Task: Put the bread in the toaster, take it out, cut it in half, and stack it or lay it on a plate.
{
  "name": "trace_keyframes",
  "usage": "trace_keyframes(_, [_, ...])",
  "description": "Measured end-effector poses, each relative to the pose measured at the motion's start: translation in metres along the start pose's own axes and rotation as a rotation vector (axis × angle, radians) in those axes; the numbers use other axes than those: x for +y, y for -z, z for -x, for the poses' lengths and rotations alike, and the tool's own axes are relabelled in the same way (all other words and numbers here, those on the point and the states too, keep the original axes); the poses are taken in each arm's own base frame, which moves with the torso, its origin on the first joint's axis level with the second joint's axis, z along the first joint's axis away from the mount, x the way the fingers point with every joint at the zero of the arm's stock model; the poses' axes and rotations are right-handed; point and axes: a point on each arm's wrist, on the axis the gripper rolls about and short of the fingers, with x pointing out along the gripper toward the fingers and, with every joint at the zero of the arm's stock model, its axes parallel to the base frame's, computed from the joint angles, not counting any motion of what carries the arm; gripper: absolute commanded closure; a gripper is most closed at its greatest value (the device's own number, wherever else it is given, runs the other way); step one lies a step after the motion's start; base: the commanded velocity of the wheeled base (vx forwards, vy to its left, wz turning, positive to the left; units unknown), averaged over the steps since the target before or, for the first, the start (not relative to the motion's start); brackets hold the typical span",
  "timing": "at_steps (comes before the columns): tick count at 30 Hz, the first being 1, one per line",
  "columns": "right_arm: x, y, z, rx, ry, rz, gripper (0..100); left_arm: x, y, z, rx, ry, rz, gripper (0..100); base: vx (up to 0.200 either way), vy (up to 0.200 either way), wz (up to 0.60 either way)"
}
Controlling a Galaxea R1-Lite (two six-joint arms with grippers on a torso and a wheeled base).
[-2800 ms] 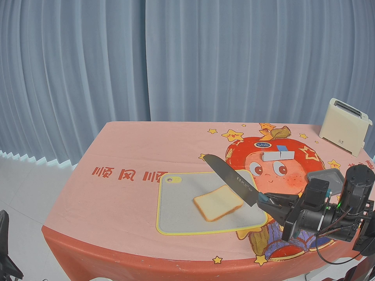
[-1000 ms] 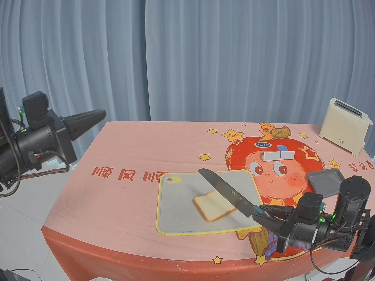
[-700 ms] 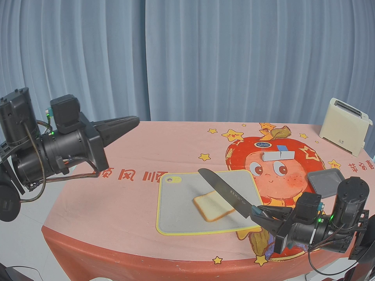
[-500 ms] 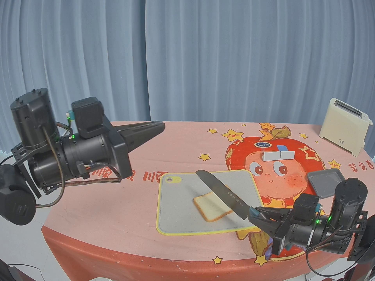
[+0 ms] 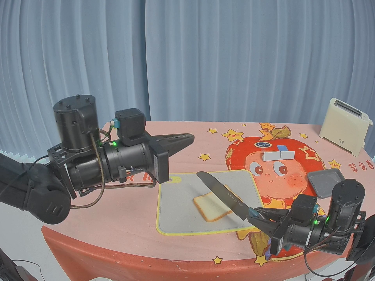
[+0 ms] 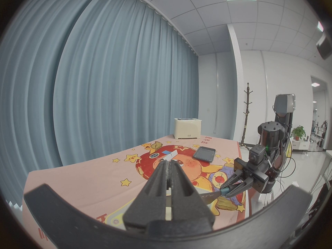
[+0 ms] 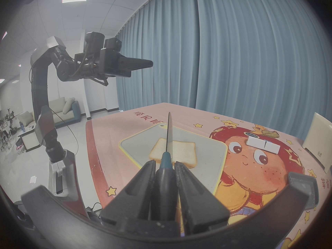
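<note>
Head view: the pink table (image 5: pixel 129 211) carries a grey cutting board (image 5: pixel 175 215) near its front edge. The bread (image 5: pixel 207 211) lies flat on the board, a little right of the board's middle. The toaster (image 5: pixel 345 126) stands at the far right corner, and the dark plate (image 5: pixel 323 181) sits between it and the board, well apart from the slice.

The knife (image 5: pixel 220 192) slants over the bread with its long axis running from near right to far left. Its tip is past the slice's far edge. In the right wrist view the blade (image 7: pixel 169 132) lines up across the middle of the slice, though I cannot tell whether it touches.

The right gripper (image 5: pixel 261 220), the nearer one, is clamped on the knife handle. The left gripper (image 5: pixel 189 138) hangs above the board's far-left corner, fingers together and empty.
</note>
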Motion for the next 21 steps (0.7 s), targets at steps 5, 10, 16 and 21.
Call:
trace_keyframes(5, [0.0,0.0,0.0,0.001,0.0,0.001,100,0.002,0.01,-0.015,-0.013,0.012,-0.018,100,0.0,0.0,0.0])
trace_keyframes(10, [0.0,0.0,0.0,0.002,0.0,0.001,100,0.003,0.023,-0.033,0.003,0.029,-0.013,100,0.0,0.0,0.0])
trace_keyframes(16, [0.0,0.0,0.0,0.002,0.001,0.0,100,0.001,0.032,-0.05,0.022,0.051,-0.007,100,0.0,0.0,0.0])
trace_keyframes(21, [-0.002,-0.001,-0.002,-0.002,0.012,-0.005,100,0.002,0.035,-0.06,0.022,0.057,-0.008,100,0.0,0.0,0.0])
